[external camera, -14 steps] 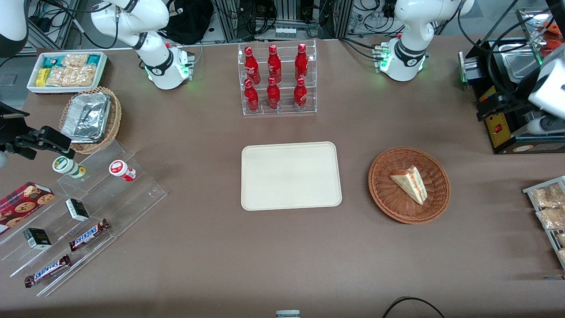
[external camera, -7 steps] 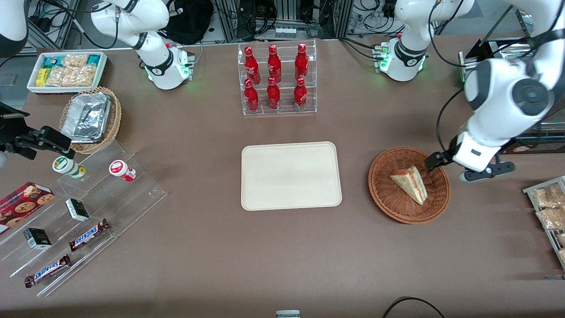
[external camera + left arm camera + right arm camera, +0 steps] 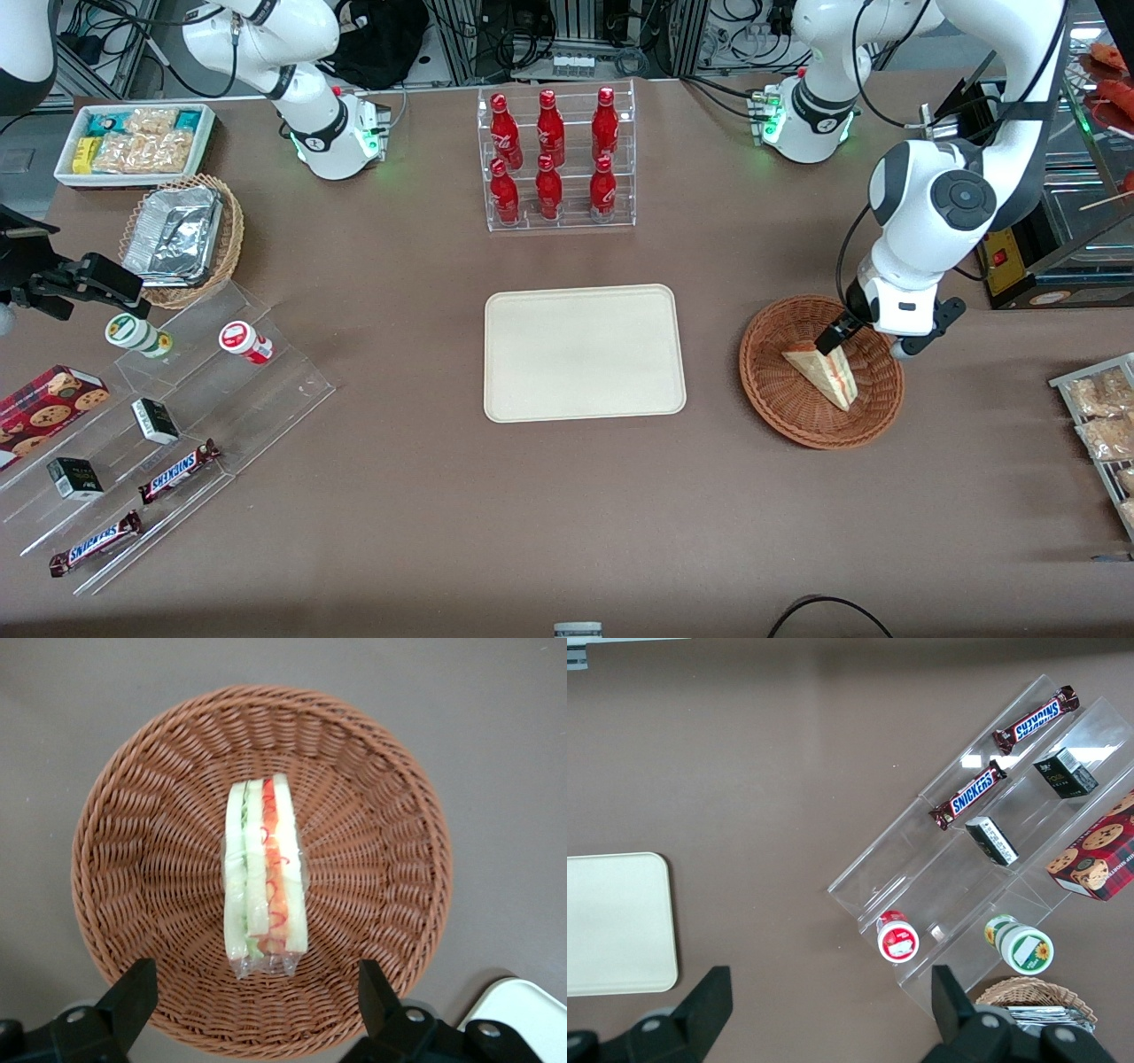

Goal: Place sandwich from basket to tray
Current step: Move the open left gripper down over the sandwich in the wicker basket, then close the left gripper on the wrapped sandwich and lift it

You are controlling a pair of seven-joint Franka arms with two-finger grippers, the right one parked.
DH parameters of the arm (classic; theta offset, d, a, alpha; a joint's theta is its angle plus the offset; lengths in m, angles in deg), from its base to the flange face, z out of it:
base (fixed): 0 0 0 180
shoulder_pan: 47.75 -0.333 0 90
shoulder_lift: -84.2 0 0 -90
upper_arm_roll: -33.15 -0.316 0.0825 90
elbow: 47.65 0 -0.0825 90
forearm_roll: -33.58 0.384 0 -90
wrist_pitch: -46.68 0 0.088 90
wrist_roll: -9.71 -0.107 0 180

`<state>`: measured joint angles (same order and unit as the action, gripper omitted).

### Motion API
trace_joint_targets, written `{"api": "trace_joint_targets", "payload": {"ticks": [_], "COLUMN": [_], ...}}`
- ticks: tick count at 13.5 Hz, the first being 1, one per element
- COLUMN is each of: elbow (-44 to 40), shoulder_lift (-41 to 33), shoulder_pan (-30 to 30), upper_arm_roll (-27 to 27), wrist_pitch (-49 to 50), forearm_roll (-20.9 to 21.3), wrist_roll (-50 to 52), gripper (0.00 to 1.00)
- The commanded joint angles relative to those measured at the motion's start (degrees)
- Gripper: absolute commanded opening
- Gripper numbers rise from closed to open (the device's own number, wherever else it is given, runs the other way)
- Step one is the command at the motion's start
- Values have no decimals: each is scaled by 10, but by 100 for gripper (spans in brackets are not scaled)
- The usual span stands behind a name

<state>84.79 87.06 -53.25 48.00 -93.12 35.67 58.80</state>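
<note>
While jaws (image 3: 252,992) gape, sandwich (image 3: 264,875) shows whole.

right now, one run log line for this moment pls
phase: approach | gripper: open, above basket | sandwich: in basket, not gripped | tray: bare

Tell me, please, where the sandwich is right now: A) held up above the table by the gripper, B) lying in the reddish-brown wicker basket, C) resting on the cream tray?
B: the sandwich lies in the basket, with the open gripper hovering over it and the tray bare.
</note>
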Motion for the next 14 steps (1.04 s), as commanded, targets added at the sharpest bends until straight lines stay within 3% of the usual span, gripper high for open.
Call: {"api": "trace_joint_targets", "payload": {"ticks": [1,7,8,9,10,14], "elbow": [6,2,1,2,2,-14], "shoulder_lift": [23,108,112,113,113,89], "shoulder_pan": [1,-5,-5,-6,-6,-6], "upper_arm_roll": [-2,-2,-2,-2,-3,-1], "wrist_pitch": [-14,-115,-115,-115,-115,-85], "forearm_roll": [-4,-4,-4,-4,1,2], "wrist_roll": [15,19,20,18,13,11], "gripper": [100,99,78,32,11,9]}}
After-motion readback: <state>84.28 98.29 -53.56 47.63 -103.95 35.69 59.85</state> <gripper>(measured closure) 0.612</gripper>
